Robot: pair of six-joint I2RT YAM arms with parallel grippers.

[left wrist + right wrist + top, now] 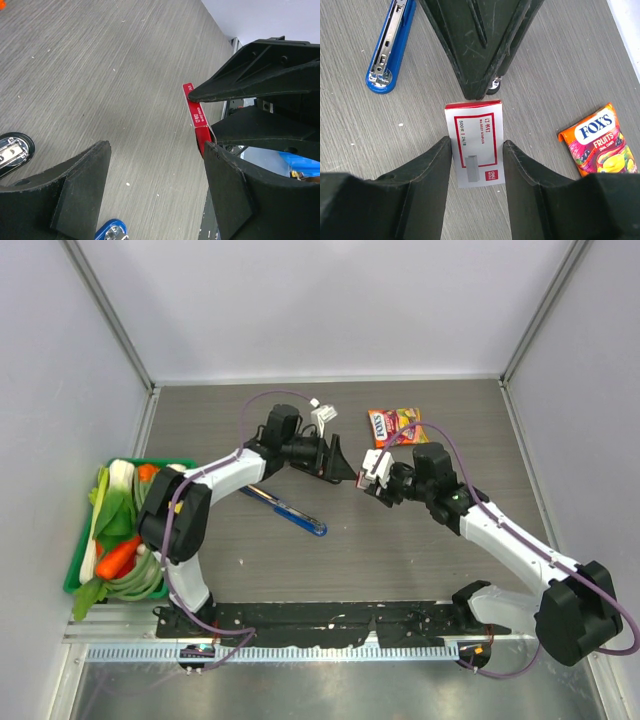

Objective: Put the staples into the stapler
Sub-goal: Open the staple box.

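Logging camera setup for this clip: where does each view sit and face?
Top external: above, behind, looking down at the table; left arm and right arm show.
Left wrist: looks past left claw at the table.
Right wrist: looks down past right claw gripping the staple box.
Shared: both wrist views show that box.

You're in a robotics lab test cell. The grey wood-grain table [400, 560] is boxed in by plain white panels [330, 300] on aluminium posts [110, 310]. A left arm [215, 480] and a right arm [510, 540] are bolted to a black base rail [330, 618] at the near edge. The props include a green tray [75, 570] of vegetables [120, 530] and a Fox's candy bag [393, 425].
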